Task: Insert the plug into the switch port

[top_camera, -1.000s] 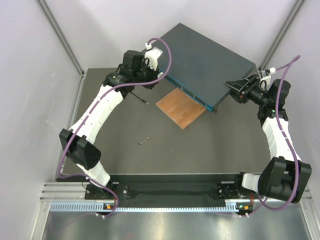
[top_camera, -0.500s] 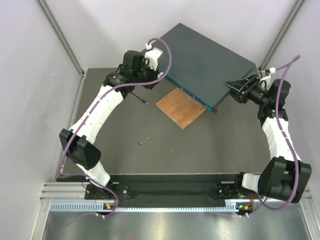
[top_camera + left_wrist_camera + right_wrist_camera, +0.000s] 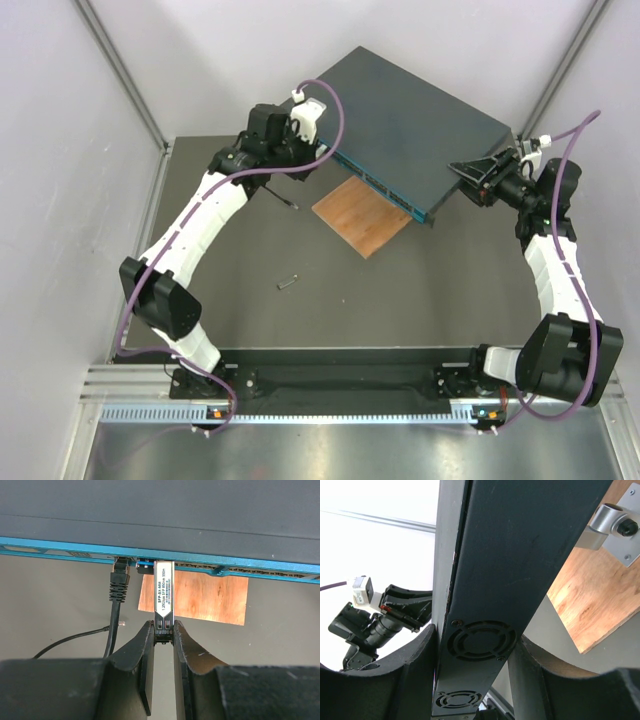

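Observation:
The dark blue-grey switch (image 3: 420, 110) lies tilted at the back, its teal front face (image 3: 250, 565) lined with ports. My left gripper (image 3: 164, 627) is shut on a small metal module with a white label (image 3: 164, 587). The module's far end meets a port (image 3: 164, 564) in that face; how deep it sits is hidden. A thin black cable has its black-booted end (image 3: 119, 577) seated in the port just to the left. Its other end, a small pale plug (image 3: 122, 624), lies loose on the table (image 3: 294, 206). My right gripper (image 3: 475, 645) is shut on the switch's vented right end (image 3: 468, 172).
A brown wooden board (image 3: 362, 215) lies under the switch's front edge. A small loose grey piece (image 3: 289, 282) lies on the dark table nearer the arm bases. A metal bracket (image 3: 610, 527) shows under the switch. Pale walls close in on both sides.
My left gripper has stayed nearly still at the switch's front face with the module in it. The right arm and the switch have not moved.

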`<act>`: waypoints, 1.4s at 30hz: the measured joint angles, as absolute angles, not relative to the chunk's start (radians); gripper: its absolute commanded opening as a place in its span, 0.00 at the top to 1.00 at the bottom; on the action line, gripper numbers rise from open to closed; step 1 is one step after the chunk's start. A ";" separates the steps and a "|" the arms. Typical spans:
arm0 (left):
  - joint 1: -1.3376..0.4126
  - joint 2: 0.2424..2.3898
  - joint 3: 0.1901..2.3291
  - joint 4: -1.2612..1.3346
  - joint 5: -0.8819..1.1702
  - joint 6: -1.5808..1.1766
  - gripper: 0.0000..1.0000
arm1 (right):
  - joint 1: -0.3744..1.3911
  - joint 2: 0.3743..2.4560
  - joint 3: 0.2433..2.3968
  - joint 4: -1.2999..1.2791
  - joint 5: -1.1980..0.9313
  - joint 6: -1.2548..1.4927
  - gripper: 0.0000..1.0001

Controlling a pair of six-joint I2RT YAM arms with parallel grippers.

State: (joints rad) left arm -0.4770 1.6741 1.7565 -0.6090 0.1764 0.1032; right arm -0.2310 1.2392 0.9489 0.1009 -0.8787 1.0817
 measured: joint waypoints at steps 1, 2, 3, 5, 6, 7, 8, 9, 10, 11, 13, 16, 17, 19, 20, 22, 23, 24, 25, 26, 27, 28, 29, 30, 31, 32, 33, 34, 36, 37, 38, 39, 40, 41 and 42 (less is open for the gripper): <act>-0.477 1.673 1.756 -0.609 0.176 0.104 1.00 | -0.231 1.239 0.949 0.101 -0.879 1.082 1.00; -0.477 1.672 1.756 -0.609 0.176 0.104 1.00 | -0.231 1.240 0.949 0.101 -0.879 1.082 1.00; -0.477 1.671 1.756 -0.609 0.176 0.104 1.00 | -0.231 1.240 0.949 0.101 -0.879 1.081 1.00; -0.477 1.669 1.755 -0.610 0.176 0.104 1.00 | -0.231 1.239 0.949 0.100 -0.878 1.081 1.00; -0.477 1.666 1.753 -0.610 0.176 0.104 1.00 | -0.231 1.240 0.949 0.100 -0.878 1.081 1.00; -0.477 1.664 1.750 -0.611 0.175 0.104 1.00 | -0.231 1.239 0.949 0.100 -0.878 1.081 1.00; -0.477 1.661 1.749 -0.615 0.176 0.104 1.00 | -0.231 1.240 0.949 0.100 -0.878 1.081 1.00; -0.477 1.659 1.748 -0.621 0.180 0.105 1.00 | -0.231 1.239 0.949 0.100 -0.878 1.081 1.00; -0.477 1.657 1.748 -0.630 0.187 0.105 1.00 | -0.231 1.239 0.949 0.100 -0.877 1.081 1.00; -0.479 1.656 1.748 -0.637 0.192 0.105 1.00 | -0.231 1.240 0.949 0.100 -0.877 1.081 1.00; -0.481 1.655 1.748 -0.649 0.203 0.107 1.00 | -0.231 1.239 0.949 0.100 -0.877 1.081 1.00; -0.483 1.655 1.748 -0.663 0.215 0.107 1.00 | -0.231 1.240 0.949 0.100 -0.877 1.081 1.00; -0.483 1.655 1.748 -0.665 0.217 0.107 1.00 | -0.231 1.239 0.949 0.100 -0.877 1.081 1.00; -0.483 1.656 1.748 -0.667 0.218 0.107 1.00 | -0.231 1.239 0.949 0.100 -0.877 1.081 1.00; -0.483 1.656 1.748 -0.668 0.217 0.107 1.00 | -0.231 1.239 0.949 0.100 -0.877 1.081 1.00; -0.483 1.659 1.758 -0.671 0.215 0.107 1.00 | -0.231 1.239 0.949 0.100 -0.877 1.081 1.00; -0.483 1.663 1.768 -0.674 0.215 0.107 1.00 | -0.231 1.239 0.949 0.100 -0.877 1.081 1.00; -0.483 1.668 1.779 -0.675 0.215 0.107 1.00 | -0.231 1.239 0.949 0.100 -0.877 1.081 1.00; -0.483 1.672 1.790 -0.675 0.215 0.107 1.00 | -0.231 1.240 0.949 0.100 -0.877 1.081 1.00; -0.483 1.676 1.802 -0.675 0.215 0.107 1.00 | -0.231 1.240 0.950 0.100 -0.877 1.081 1.00; -0.483 1.679 1.811 -0.675 0.215 0.107 1.00 | -0.231 1.239 0.950 0.099 -0.877 1.081 1.00; -0.483 1.681 1.815 -0.675 0.215 0.108 1.00 | -0.231 1.240 0.950 0.099 -0.877 1.081 1.00; -0.483 1.681 1.819 -0.675 0.215 0.108 1.00 | -0.231 1.240 0.950 0.099 -0.877 1.081 1.00; -0.483 1.681 1.820 -0.675 0.215 0.108 1.00 | -0.231 1.240 0.950 0.098 -0.877 1.080 1.00; -0.483 1.681 1.821 -0.675 0.215 0.108 1.00 | -0.231 1.240 0.950 0.097 -0.877 1.079 1.00; -0.483 1.681 1.821 -0.676 0.215 0.108 1.00 | -0.231 1.240 0.950 0.097 -0.877 1.078 1.00; -0.483 1.682 1.821 -0.676 0.215 0.108 1.00 | -0.231 1.240 0.950 0.097 -0.877 1.077 1.00; -0.483 1.683 1.821 -0.676 0.215 0.109 1.00 | -0.231 1.240 0.950 0.097 -0.878 1.077 1.00; -0.483 1.688 1.821 -0.676 0.215 0.111 1.00 | -0.231 1.240 0.951 0.096 -0.878 1.076 1.00; -0.483 1.690 1.821 -0.677 0.215 0.112 1.00 | -0.231 1.240 0.952 0.094 -0.878 1.076 1.00; -0.483 1.692 1.821 -0.678 0.215 0.114 1.00 | -0.231 1.240 0.952 0.093 -0.877 1.075 1.00; -0.483 1.694 1.821 -0.681 0.215 0.116 1.00 | -0.231 1.240 0.952 0.092 -0.878 1.075 1.00; -0.483 1.694 1.821 -0.682 0.214 0.119 1.00 | -0.231 1.240 0.953 0.090 -0.878 1.074 1.00; -0.483 1.694 1.821 -0.683 0.212 0.123 1.00 | -0.231 1.240 0.955 0.087 -0.878 1.074 1.00; -0.483 1.694 1.821 -0.683 0.212 0.125 1.00 | -0.231 1.240 0.956 0.085 -0.877 1.074 1.00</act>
State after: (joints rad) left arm -0.4828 1.6939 1.8206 -0.6830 0.2115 0.1253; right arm -0.2306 1.2396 0.9562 0.0853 -0.8772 1.0737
